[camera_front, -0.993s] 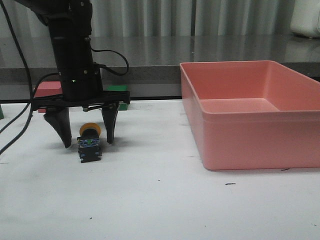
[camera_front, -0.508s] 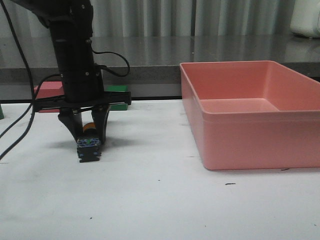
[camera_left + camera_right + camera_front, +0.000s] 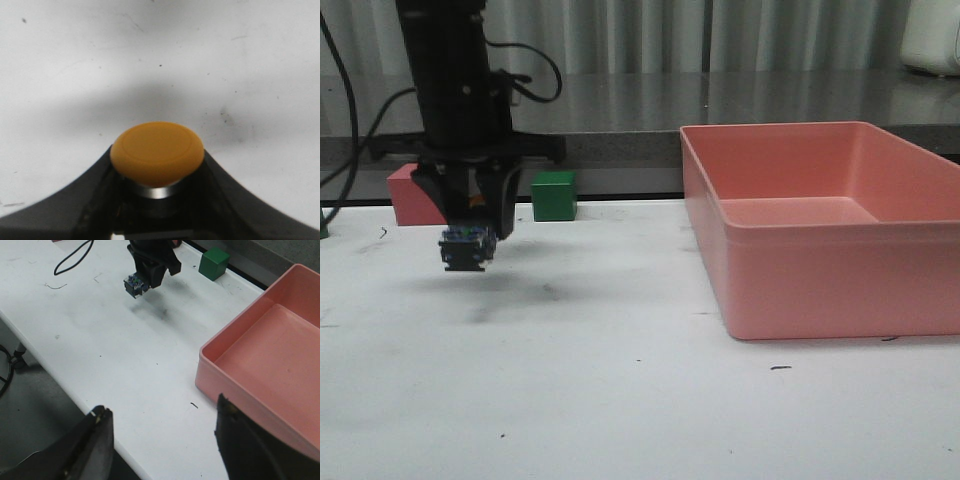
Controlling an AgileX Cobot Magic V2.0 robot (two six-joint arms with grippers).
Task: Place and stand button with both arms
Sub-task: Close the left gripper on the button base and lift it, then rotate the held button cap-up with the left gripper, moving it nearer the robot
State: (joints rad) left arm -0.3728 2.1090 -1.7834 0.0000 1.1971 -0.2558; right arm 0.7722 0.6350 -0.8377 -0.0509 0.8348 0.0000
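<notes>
My left gripper point(image 3: 470, 228) is shut on the button point(image 3: 468, 249) and holds it in the air above the white table, left of centre. The button's dark base with blue parts points toward the camera in the front view. Its yellow cap point(image 3: 157, 152) is just below the centre of the left wrist view, clamped between the black fingers point(image 3: 95, 185). The right wrist view shows the same button point(image 3: 135, 284) far off, under the left arm. My right gripper point(image 3: 160, 412) is open above the table's near edge, with nothing between its fingers. It is out of the front view.
A large pink bin point(image 3: 820, 225) takes up the right side of the table point(image 3: 620, 400). A green cube point(image 3: 554, 194) and a red block point(image 3: 412, 193) stand at the back edge, behind the left arm. A black cable point(image 3: 75, 257) hangs from the left arm.
The left gripper closed on the button lying on the table, then lifted it up and a little to the left. The green cube is now uncovered.
</notes>
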